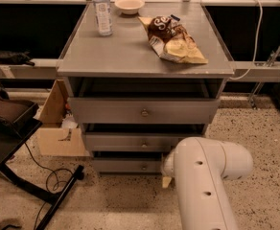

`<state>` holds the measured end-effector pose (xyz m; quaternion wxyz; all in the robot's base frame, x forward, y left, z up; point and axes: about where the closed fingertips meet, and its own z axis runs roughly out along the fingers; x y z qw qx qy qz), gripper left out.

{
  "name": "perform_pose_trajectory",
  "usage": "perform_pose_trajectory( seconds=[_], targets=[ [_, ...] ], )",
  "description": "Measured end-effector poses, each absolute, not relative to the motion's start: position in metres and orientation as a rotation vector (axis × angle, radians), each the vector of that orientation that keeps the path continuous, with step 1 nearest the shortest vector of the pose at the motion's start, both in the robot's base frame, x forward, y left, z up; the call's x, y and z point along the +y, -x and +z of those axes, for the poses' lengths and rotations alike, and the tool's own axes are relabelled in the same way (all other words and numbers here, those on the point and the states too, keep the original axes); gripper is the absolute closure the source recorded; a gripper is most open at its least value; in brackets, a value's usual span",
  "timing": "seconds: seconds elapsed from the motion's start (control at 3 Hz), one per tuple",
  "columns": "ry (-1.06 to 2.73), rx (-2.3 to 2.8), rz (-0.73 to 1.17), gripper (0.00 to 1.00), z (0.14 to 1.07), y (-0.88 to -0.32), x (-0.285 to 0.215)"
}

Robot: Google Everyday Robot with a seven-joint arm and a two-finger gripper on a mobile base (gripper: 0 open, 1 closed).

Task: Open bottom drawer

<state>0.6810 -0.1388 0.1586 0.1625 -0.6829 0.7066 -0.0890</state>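
The grey cabinet has three drawers. The bottom drawer (125, 166) is the slimmest front, just above the floor, with a small round metal knob (143, 167). A dark gap shows above its front, and its inside is hidden. My gripper (167, 180) hangs low at the right end of that drawer front, just right of the knob, and my white arm (202, 176) hides most of it. Only a yellowish tip shows near the floor.
The middle drawer (142, 143) and top drawer (142, 111) sit above. On the cabinet top (125, 51) are a water bottle (102, 11), a bowl (129, 5) and a chip bag (173, 40). A cardboard box (58, 123) and a black stand (58, 200) are on the left.
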Motion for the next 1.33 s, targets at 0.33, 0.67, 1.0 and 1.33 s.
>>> perform_pose_trajectory(
  seconds=[0.33,0.67,1.0,1.33],
  targets=[
    [1.964,2.032,-0.267,0.09,0.136,-0.69,-0.133],
    [1.974,2.08,-0.298,0.26,0.129,-0.693,-0.138],
    [1.974,2.081,-0.299,0.49,0.132,-0.693,-0.138],
    [1.974,2.082,-0.3,0.74,0.139,-0.693,-0.139]
  ],
)
